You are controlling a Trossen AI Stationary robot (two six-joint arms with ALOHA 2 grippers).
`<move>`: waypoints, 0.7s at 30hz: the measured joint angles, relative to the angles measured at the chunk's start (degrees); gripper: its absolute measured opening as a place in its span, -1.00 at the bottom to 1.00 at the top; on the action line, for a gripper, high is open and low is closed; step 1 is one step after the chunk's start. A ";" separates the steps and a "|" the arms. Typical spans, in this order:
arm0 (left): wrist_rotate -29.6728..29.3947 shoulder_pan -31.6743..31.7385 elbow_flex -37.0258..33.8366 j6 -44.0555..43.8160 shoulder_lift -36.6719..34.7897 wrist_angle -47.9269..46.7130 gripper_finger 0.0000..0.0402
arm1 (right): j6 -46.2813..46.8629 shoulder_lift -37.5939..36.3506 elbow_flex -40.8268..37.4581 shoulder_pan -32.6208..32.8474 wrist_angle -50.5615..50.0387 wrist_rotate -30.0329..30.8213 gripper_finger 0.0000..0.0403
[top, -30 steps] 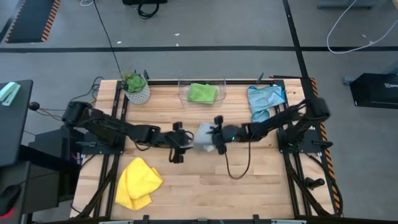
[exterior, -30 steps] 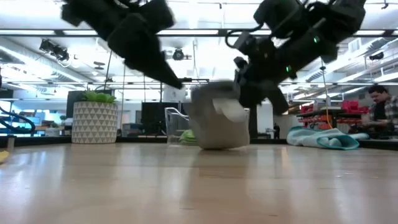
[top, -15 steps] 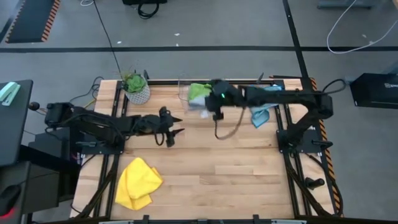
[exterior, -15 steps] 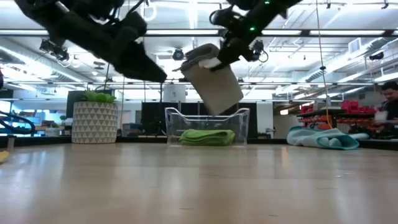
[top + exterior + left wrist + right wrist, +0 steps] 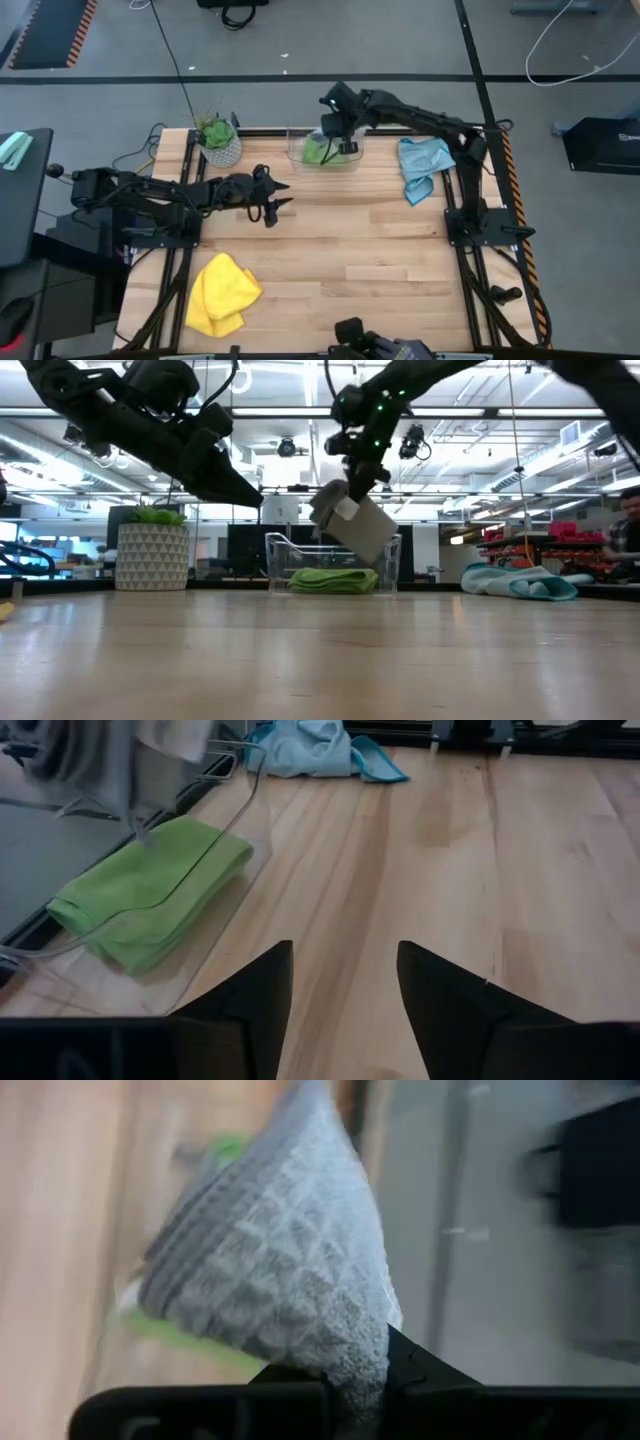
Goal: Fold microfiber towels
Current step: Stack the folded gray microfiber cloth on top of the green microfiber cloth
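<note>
Hanging above the clear bin (image 5: 322, 150) at the table's far edge: right gripper (image 5: 337, 135), fingers pinched shut on the folded grey towel (image 5: 352, 528), which is dangling tilted over the bin's open top without touching it. Lying folded inside that bin: green towel (image 5: 150, 890). Hovering over bare wood on the near-left side of the bin, well apart from it: left gripper (image 5: 276, 199), fingers (image 5: 455, 1010) spread apart and holding nothing. Lying crumpled just to the right of the bin: light blue towel (image 5: 424, 163). Resting far from the bin, toward the near-left corner: yellow towel (image 5: 221, 293). Standing to the left of the bin: potted plant (image 5: 218, 140).
</note>
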 joint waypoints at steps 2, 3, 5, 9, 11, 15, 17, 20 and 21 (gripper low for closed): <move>0.36 0.40 0.00 0.77 0.00 0.08 -0.06 | -0.49 3.24 5.44 -1.00 -5.83 -4.80 -0.87; 0.25 0.49 0.00 0.94 0.00 0.28 -0.07 | -0.52 4.94 8.11 -1.44 -9.11 -7.14 -0.87; 0.20 0.98 0.02 1.31 0.00 0.47 -0.08 | -0.51 7.97 13.54 -2.20 -14.32 -11.08 -0.87; 0.31 1.34 0.04 1.58 0.01 1.18 -0.08 | -0.76 13.78 22.27 -3.59 -20.66 -17.22 -0.87; 0.26 1.39 0.04 1.59 0.02 1.25 -0.08 | -1.30 16.53 25.64 -4.32 -23.39 -19.34 -0.87; 0.28 1.39 0.04 1.75 0.02 1.24 -0.10 | -3.56 21.05 28.99 -5.18 -26.54 -22.92 -0.87; 0.27 1.39 0.04 1.74 0.02 1.24 -0.11 | -4.64 22.58 29.18 -5.39 -26.86 -24.36 -0.87; 0.54 1.39 0.04 1.75 0.02 1.24 -0.12 | -6.02 24.17 29.15 -5.65 -27.09 -26.11 -0.87; 0.78 1.39 0.04 1.70 0.02 1.24 -0.12 | -6.25 24.62 29.14 -5.65 -26.89 -26.51 -0.87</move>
